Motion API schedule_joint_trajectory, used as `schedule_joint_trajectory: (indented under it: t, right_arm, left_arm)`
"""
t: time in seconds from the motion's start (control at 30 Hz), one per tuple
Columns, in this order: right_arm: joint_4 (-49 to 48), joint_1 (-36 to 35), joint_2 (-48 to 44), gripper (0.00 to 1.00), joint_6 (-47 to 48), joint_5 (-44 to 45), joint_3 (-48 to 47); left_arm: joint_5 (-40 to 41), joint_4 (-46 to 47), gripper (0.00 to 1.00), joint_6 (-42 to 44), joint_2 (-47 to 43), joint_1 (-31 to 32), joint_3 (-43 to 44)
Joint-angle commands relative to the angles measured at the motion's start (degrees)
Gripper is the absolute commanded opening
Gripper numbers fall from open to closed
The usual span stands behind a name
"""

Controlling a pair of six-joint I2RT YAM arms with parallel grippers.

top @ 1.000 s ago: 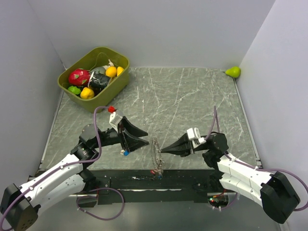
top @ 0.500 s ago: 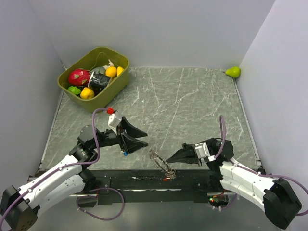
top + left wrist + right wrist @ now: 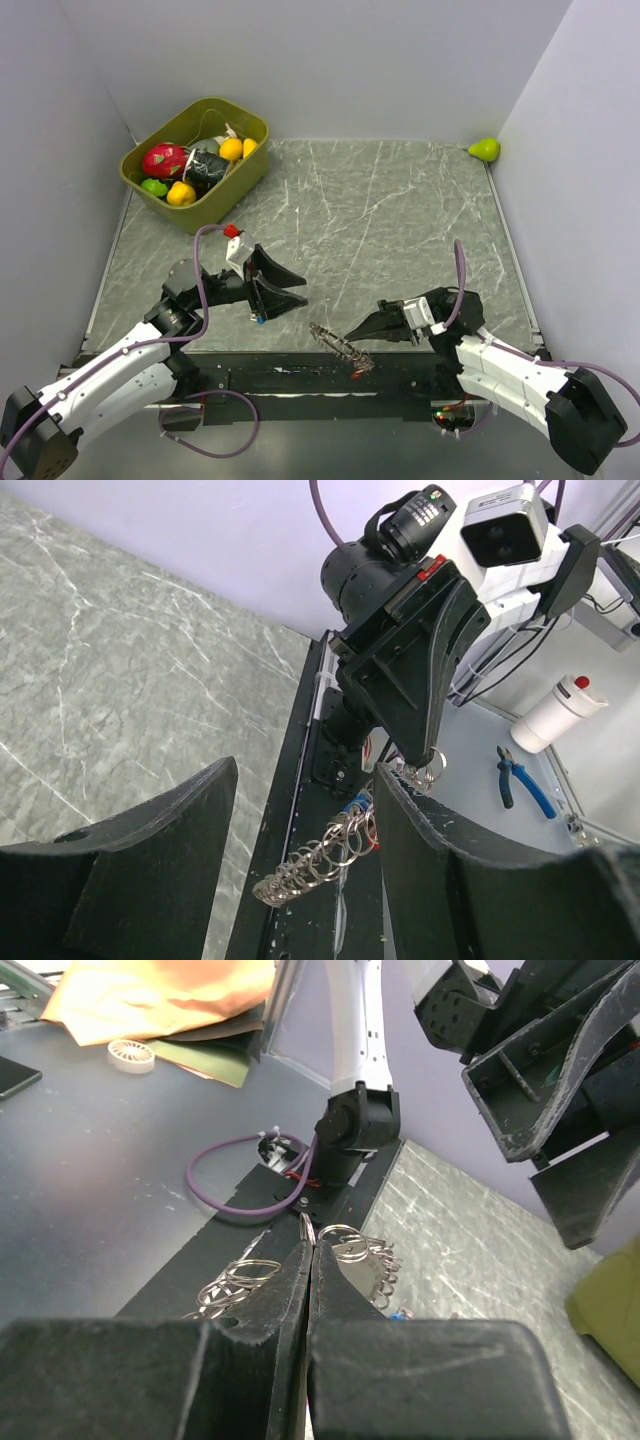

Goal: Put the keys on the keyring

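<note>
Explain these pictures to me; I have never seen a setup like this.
Two white-and-black robot arms sit at the near edge of a grey marbled table. One picture looks down from above; the other two come from a camera on each wrist, so that arm's own black fingers fill the foreground. On the table: an olive-green plastic bin of toy fruit and a small green pear in the far corner. The right arm's fingers are shut on a silvery chain-like metal keyring near the front edge. The left arm's fingers are open, holding nothing.
</note>
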State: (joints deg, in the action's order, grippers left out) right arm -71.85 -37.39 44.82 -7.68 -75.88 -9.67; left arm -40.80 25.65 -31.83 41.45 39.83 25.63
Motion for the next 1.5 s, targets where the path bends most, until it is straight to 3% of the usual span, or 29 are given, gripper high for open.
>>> schedule_joint_trajectory:
  t: [0.0,0.23,0.47,0.67,0.8,1.13,1.47]
  right_arm:
    - [-7.2,-0.4,-0.9,0.0,4.2,2.8,0.0]
    - [8.5,-0.3,-3.8,0.0,13.9,4.8,-1.2]
    - [12.0,-0.4,-5.7,0.0,17.3,6.8,-0.2]
    - [18.9,-0.4,-7.2,0.0,21.7,8.4,-0.5]
    - [19.8,-0.4,-6.9,0.0,22.9,8.6,-0.5]
    - [19.0,-0.3,-6.3,0.0,22.6,8.4,-0.8]
    - [21.3,-0.4,-7.2,0.0,23.2,8.2,-1.0]
  left_arm:
    - [0.1,-0.1,0.62,1.4,-0.7,0.0,1.4]
    - [-4.5,1.2,0.6,-0.9,1.4,0.0,1.9]
    - [-13.4,4.2,0.56,-8.8,10.0,0.0,5.0]
    - [-13.1,0.9,0.61,-11.8,11.5,0.1,7.6]
    - [-13.3,-3.2,0.63,-11.8,11.3,0.1,10.0]
    - [-13.5,-15.4,0.55,-8.4,16.5,0.2,13.9]
    - [-16.2,-15.5,0.51,-8.4,19.6,0.6,14.1]
